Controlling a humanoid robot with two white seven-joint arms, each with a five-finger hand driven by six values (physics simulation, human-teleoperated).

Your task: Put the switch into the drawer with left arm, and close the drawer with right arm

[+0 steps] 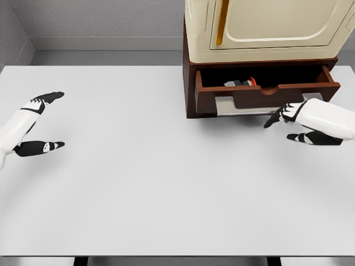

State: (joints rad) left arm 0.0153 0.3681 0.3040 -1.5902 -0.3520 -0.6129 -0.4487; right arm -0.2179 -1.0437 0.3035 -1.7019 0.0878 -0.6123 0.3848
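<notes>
The right hand (299, 124) hovers just before the drawer (266, 91) front, fingers spread, holding nothing. The drawer stands pulled out, the switch (242, 82) lying inside. Far off at the counter (166, 183) edge, the left hand (39, 122) rests open and empty.

A cream appliance (266, 27) sits atop the brown cabinet (188, 83) on the white table (138, 183).

open drawer (266, 91) juts over table (138, 177); cabinet (266, 30) blocks above.
</notes>
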